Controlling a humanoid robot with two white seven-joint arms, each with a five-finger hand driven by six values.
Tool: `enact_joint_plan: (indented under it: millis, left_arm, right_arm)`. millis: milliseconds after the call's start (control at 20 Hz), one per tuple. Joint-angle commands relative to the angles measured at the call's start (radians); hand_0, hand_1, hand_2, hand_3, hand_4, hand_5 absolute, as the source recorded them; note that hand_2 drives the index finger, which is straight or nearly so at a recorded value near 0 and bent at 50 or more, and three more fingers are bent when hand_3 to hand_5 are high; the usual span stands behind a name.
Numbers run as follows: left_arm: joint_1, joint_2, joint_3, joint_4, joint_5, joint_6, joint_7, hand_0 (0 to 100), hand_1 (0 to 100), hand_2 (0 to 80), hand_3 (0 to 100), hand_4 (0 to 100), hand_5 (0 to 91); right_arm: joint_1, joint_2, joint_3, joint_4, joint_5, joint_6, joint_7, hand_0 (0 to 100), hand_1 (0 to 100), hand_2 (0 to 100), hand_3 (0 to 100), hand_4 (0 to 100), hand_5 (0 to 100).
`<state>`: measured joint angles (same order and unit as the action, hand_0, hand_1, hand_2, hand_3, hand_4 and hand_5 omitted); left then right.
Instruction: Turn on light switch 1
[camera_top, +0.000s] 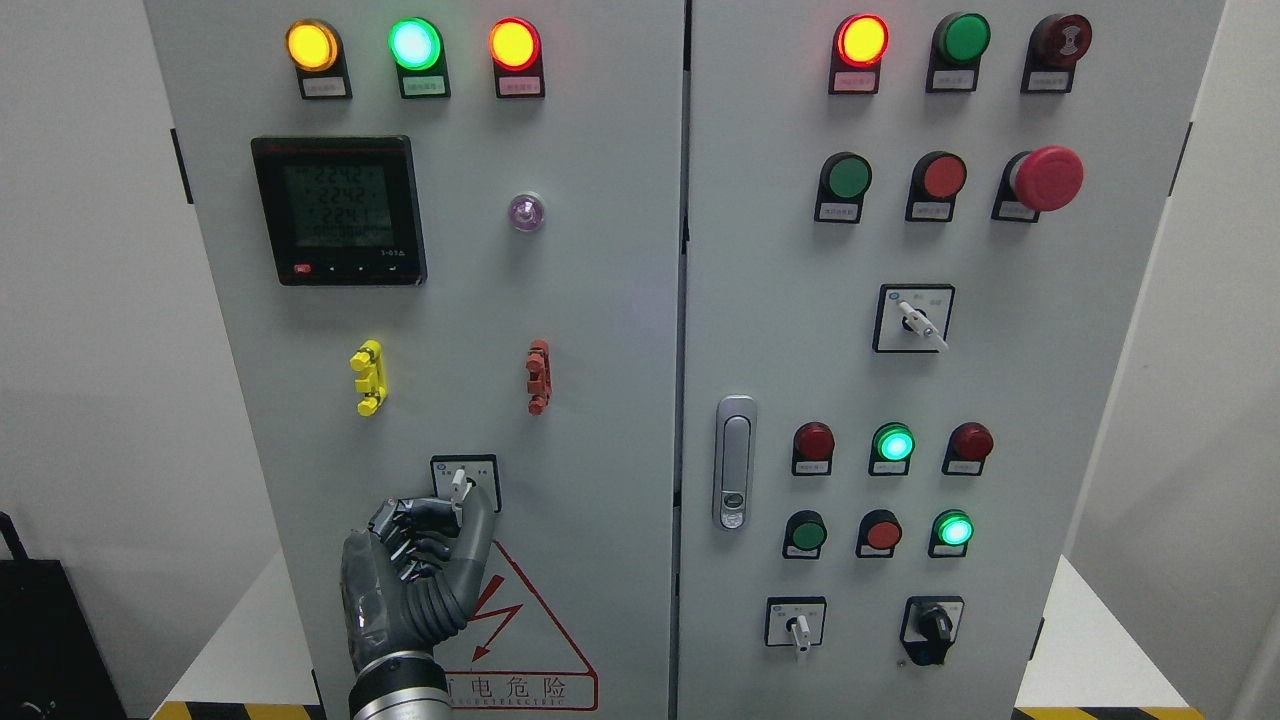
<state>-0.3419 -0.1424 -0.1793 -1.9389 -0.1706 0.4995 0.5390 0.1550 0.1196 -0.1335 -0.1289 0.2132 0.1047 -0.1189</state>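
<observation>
A small rotary switch (461, 484) with a white lever sits low on the left cabinet door, lever pointing down. My left hand (452, 512) rises from the bottom edge with its dark fingers (415, 530) curled, thumb and forefinger pinching the lower end of that lever. The right hand does not show. Above on the same door, amber (312, 45), green (415, 43) and orange-red (514, 44) lamps are lit.
A digital meter (338, 210), a yellow clip (368, 377) and a red clip (538, 376) are above the hand. The right door carries a latch handle (735, 462), push buttons, a red mushroom stop button (1046, 178) and more rotary switches (912, 319).
</observation>
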Motion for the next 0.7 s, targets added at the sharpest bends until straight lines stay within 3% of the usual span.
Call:
enact_joint_plan:
  millis: [0, 650]
  left_arm:
    - [-0.002, 0.000, 0.000, 0.000, 0.000, 0.001, -0.001, 27, 66, 58.7, 75, 81, 78.1]
    - [-0.008, 0.000, 0.000, 0.000, -0.001, 0.007, -0.002, 30, 63, 58.7, 76, 81, 78.5]
  right_arm:
    - [0.000, 0.000, 0.000, 0.000, 0.000, 0.000, -0.002, 5, 0, 0, 0, 0, 0]
    - [0.000, 0.000, 0.000, 0.000, 0.000, 0.000, -0.002, 5, 0, 0, 0, 0, 0]
